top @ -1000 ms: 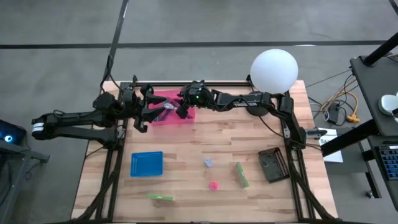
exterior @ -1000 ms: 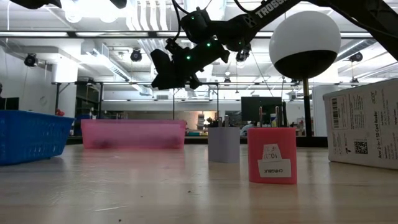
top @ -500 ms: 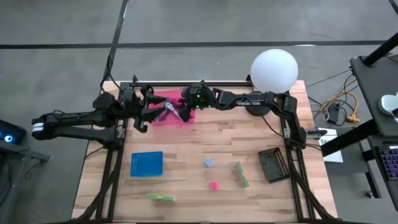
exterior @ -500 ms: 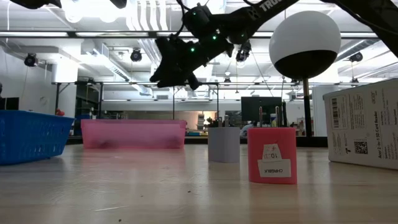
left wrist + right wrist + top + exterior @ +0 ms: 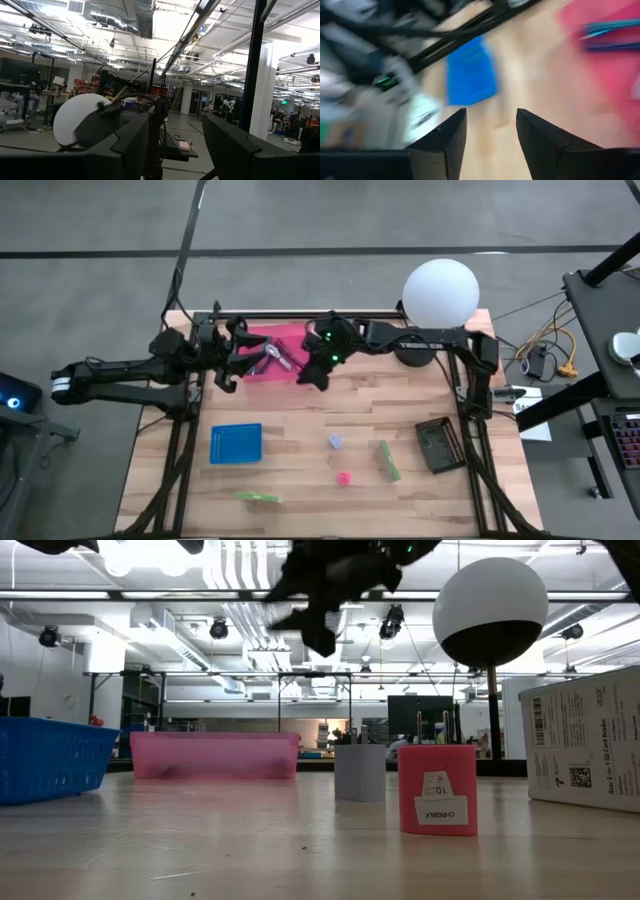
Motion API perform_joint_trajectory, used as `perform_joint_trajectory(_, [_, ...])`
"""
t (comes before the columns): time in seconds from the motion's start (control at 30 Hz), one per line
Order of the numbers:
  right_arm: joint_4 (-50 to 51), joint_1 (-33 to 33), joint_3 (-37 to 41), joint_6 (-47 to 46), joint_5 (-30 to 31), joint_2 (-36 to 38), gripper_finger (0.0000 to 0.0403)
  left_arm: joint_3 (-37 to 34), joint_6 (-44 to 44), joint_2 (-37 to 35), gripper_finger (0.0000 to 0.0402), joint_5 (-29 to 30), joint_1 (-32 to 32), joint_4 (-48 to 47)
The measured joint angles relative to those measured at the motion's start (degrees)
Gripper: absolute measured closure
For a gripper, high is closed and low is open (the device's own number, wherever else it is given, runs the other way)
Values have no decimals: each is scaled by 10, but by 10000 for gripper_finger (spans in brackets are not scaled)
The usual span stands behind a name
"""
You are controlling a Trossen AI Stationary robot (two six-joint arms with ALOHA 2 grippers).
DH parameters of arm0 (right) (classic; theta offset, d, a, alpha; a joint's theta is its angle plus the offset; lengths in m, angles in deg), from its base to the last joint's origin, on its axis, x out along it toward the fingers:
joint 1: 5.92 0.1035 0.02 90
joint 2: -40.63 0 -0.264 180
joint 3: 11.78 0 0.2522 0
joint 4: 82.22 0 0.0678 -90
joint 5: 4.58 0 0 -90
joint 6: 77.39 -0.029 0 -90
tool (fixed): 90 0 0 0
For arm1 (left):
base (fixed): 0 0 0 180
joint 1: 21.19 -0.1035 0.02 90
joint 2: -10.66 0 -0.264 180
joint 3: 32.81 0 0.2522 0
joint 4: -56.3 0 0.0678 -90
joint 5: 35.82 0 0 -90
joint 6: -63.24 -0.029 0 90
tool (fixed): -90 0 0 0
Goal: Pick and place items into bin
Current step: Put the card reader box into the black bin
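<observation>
Right end effector [image 5: 312,377] now off pink bin [image 5: 285,366]

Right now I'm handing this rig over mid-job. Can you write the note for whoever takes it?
Right gripper: open, empty, over bare table beside the pink bin.
Left gripper: open, empty, at the pink bin's left end.
Done: a silver tool and pen-like sticks lie in the pink bin.
Left on the table: lavender block, pink block, green stick, another green piece.
Blue bin looks empty.
</observation>
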Motion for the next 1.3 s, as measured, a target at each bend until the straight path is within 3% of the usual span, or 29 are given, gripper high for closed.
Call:
perform_joint_trajectory(0.17, [54,27,0,-32,-102,42,237,0,0,-1,228,22,0,0])
perform_joint_trajectory(0.27, [98,51,0,-64,-100,70,237,0,0,1,228,26,0,-2])
perform_joint_trajectory(0.57, [259,150,0,-113,68,146,254,0,20,9,228,37,0,-14])
perform_joint_trajectory(0.73, [338,217,0,-225,209,173,260,0,29,18,228,45,0,-13])
perform_joint_trajectory(0.83, [371,248,0,-274,260,184,261,0,29,24,228,45,0,-14])
perform_joint_trajectory(1.17, [537,331,6,-463,279,162,232,0,29,27,228,45,0,-13])
perform_joint_trajectory(1.3, [549,369,9,-534,279,151,211,2,28,29,228,45,0,-12])
